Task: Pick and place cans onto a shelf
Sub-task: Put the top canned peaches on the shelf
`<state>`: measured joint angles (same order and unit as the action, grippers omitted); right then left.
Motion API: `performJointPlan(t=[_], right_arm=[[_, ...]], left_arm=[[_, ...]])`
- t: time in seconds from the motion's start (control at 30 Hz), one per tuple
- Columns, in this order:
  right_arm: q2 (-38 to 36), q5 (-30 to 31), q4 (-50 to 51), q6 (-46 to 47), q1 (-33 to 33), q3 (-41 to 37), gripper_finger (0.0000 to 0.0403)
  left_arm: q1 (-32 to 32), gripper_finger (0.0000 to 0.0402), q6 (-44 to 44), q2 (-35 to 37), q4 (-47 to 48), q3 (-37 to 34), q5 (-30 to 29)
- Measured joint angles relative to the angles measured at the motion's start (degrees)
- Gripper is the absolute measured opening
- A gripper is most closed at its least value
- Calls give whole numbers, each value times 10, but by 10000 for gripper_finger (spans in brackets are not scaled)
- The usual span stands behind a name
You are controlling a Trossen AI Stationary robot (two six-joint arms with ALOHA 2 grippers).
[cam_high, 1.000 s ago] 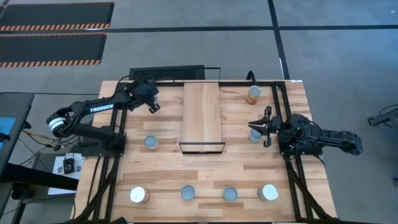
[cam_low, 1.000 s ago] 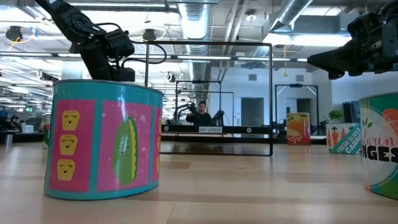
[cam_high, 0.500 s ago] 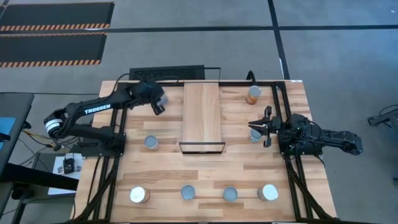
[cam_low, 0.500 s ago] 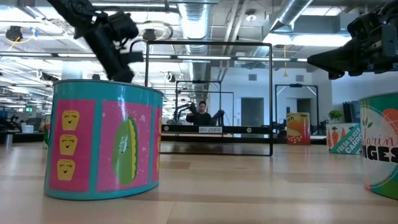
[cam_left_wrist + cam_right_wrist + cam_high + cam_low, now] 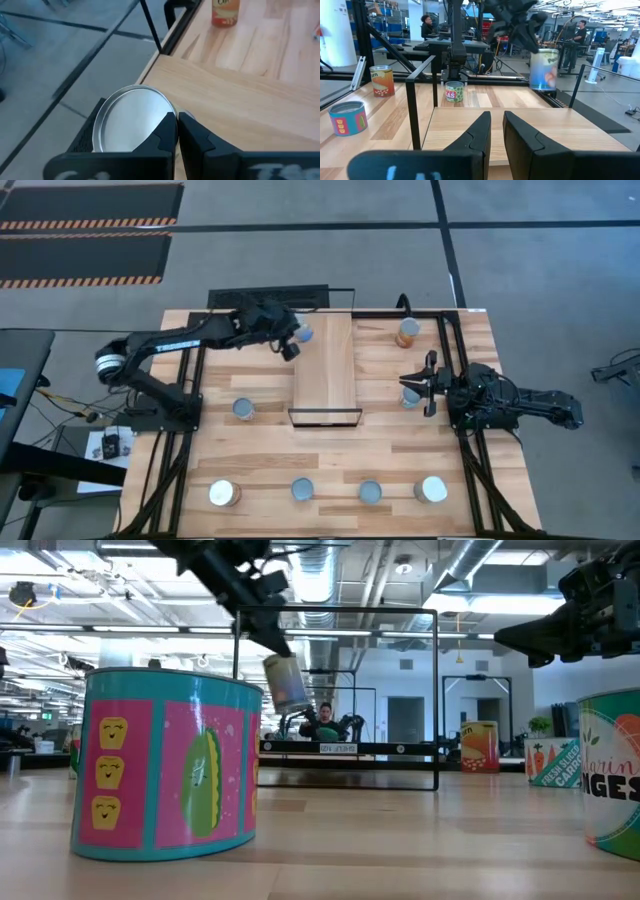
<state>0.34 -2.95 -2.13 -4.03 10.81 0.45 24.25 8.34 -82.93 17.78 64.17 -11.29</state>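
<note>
One can point(image 5: 303, 334) | clamped in left tool point(image 5: 293, 342) | above shelf point(image 5: 325, 370) edge

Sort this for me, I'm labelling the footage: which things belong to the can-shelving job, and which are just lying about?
Job: can in the left gripper; seven other cans; shelf.
Lying about: black panel near the shelf's far end; striped floor mats; small dark box.

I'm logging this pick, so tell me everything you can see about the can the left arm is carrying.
The can is a small cylinder with a plain silvery round top and a pale label with orange on it. The left gripper holds it in the air, tilted, at the shelf's left edge near its far end. Only the jaws touch it.
</note>
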Motion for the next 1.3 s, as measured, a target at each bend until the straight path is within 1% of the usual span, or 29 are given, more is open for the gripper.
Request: performJointPlan(t=[0.07,0.27,0.37,0.47,0.57,0.67,0.8,0.93,1.2,1.3], right_arm=[[0,0,0,0,0,0,75],[0,0,0,0,0,0,75],[0,0,0,0,0,0,75],[0,0,0,0,0,0,75],[0,0,0,0,0,0,75],[0,0,0,0,0,0,75],[0,0,0,0,0,0,75],[0,0,0,0,0,0,75],[0,0,0,0,0,0,75],[0,0,0,0,0,0,75]], left_arm=[[0,0,0,-34,9,28,-3],[2,0,0,-121,60,109,-46],[3,0,1,-149,76,133,-64],[3,0,5,-168,72,150,-67],[7,0,20,-176,73,154,-63],[15,0,17,-176,69,154,-41],[23,0,20,-176,69,154,-37],[32,0,29,-176,70,151,-12],[47,0,49,-181,61,151,-9],[55,0,54,-187,63,150,12]])
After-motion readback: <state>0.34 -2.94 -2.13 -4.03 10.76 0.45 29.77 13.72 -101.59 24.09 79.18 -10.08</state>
